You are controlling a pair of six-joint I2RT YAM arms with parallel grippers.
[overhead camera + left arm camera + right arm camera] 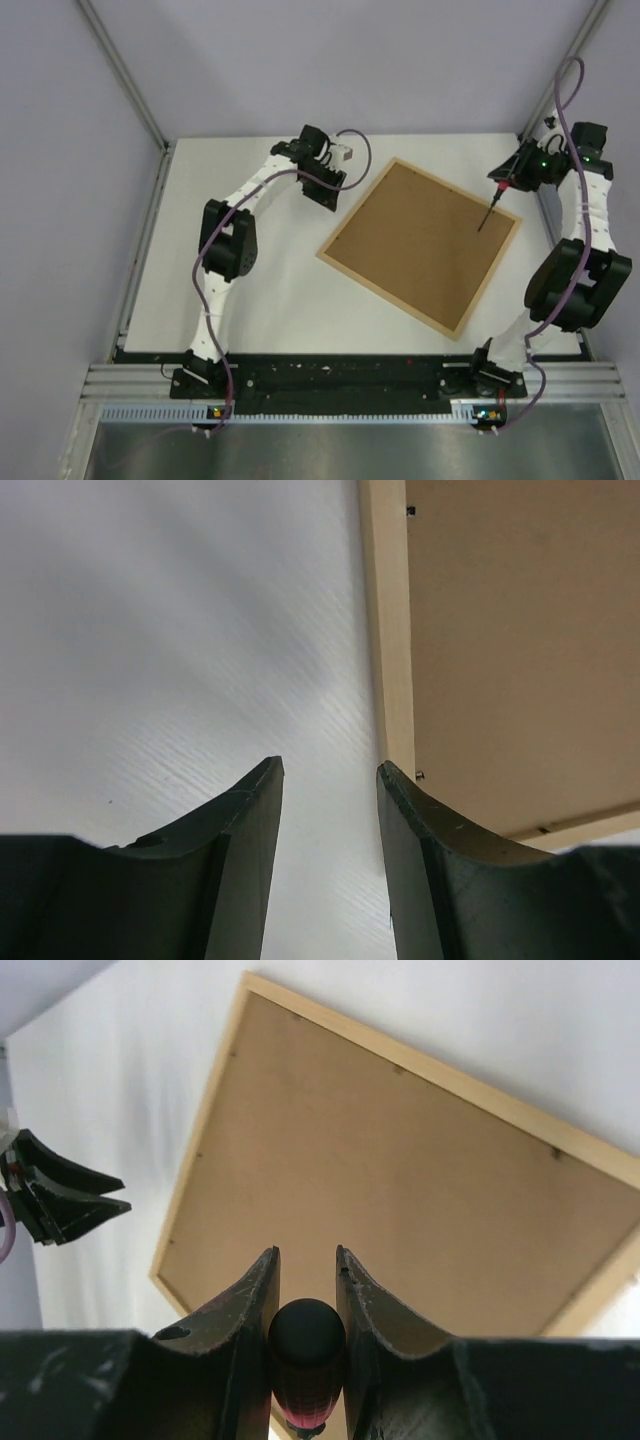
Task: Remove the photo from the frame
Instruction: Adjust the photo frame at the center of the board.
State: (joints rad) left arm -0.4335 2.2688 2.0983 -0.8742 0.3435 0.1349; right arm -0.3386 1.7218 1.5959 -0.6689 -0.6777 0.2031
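White tabletop (260, 300), frame (389, 296) face-down: right gripper (307, 1255) clamped on screwdriver (307, 1360), left gripper (330, 770) half-open, empty; best pry tabs (420, 775) gently, steadying it.

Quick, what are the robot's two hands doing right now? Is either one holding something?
Left gripper: open, holding nothing.
Right gripper: closed on a tool with a dark rounded handle.

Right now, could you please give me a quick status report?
Left hand open, empty, beside frame edge. Right hand shut on screwdriver, tip in the air above backing board. Photo unseen, frame face-down.
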